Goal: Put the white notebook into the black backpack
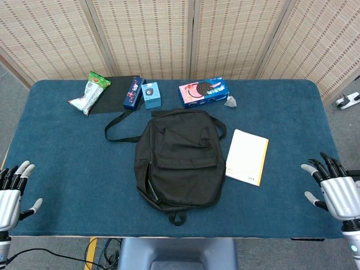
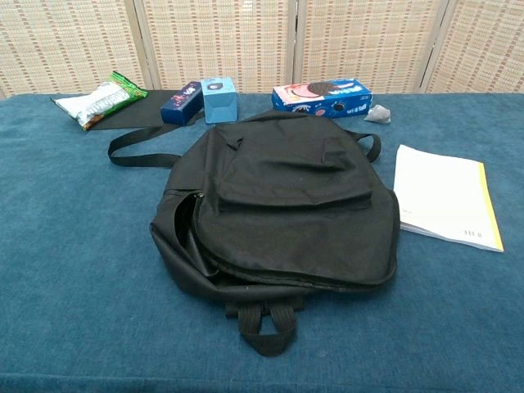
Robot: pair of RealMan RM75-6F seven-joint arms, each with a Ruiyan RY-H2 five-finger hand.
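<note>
The black backpack (image 1: pixel 179 159) (image 2: pixel 282 205) lies flat in the middle of the table, its main zipper partly open along the left and front side. The white notebook (image 1: pixel 247 156) (image 2: pixel 444 197), with a yellow edge, lies flat just right of the backpack, touching it. My left hand (image 1: pixel 12 191) hovers at the table's near left corner, fingers spread, holding nothing. At the near right edge my right hand (image 1: pixel 336 188) is likewise spread and empty, well right of the notebook. Neither hand shows in the chest view.
Along the back edge lie a green-and-white snack bag (image 1: pixel 90 93), a dark flat mat (image 1: pixel 115 94), a dark blue box (image 1: pixel 133 93), a light blue box (image 1: pixel 151 94), a blue cookie box (image 1: pixel 203 92) and a small grey wrapper (image 1: pixel 231 102). A backpack strap (image 1: pixel 115 126) loops toward the left.
</note>
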